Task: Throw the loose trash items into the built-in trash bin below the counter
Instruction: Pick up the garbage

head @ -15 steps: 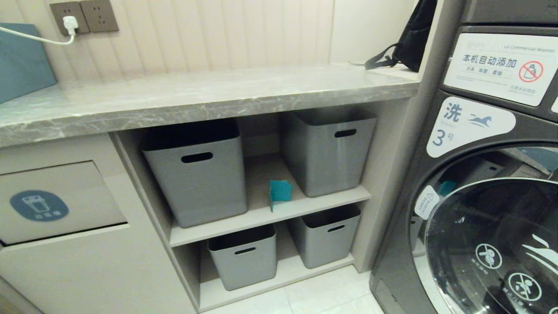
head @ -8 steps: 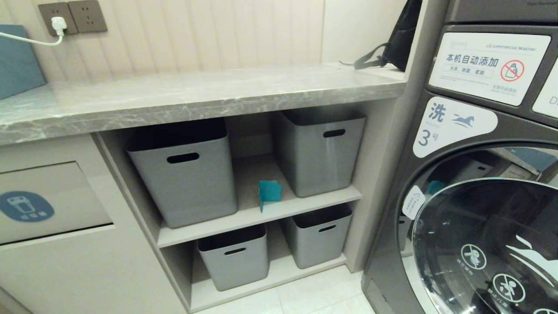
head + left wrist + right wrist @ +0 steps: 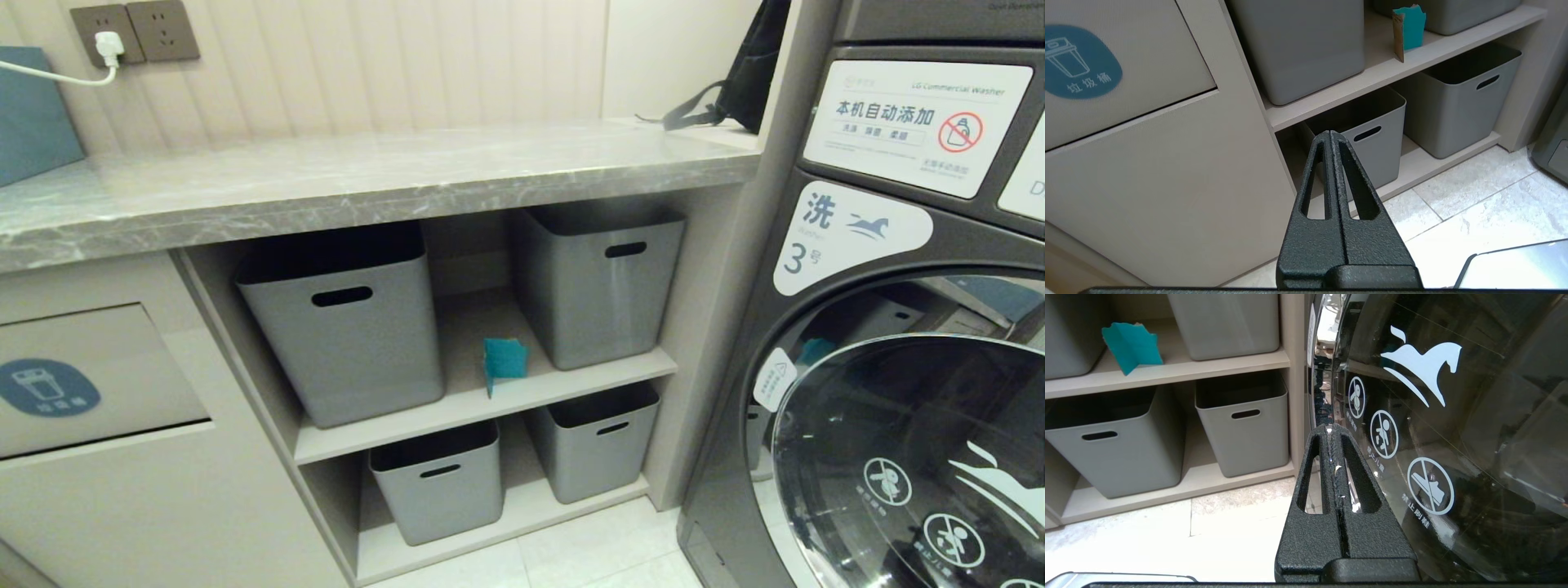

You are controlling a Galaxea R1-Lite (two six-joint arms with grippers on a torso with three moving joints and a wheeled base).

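While both pincers, left pincer [image 3: 1330, 136] and right pincer [image 3: 1333, 430], hang closed and empty, the teal wrapper [image 3: 504, 359] waits on the shelf [image 3: 457, 412], apparently unreached.

We saw the counter [image 3: 367, 184] as polished grey marble-look stone with white veins and a soft sheen. The storage boxes [image 3: 347, 327] looked like smooth matt grey plastic. The trash bin flap [image 3: 1126, 61] had a matt beige laminate feel, the teal wrapper [image 3: 504, 359] looked like torn card. Both pincers, left [image 3: 1329, 136] and right [image 3: 1331, 430], were rough black textured plastic. The washer door [image 3: 1433, 416] was glossy dark glass, the floor tiles [image 3: 1474, 196] pale and stone-like.
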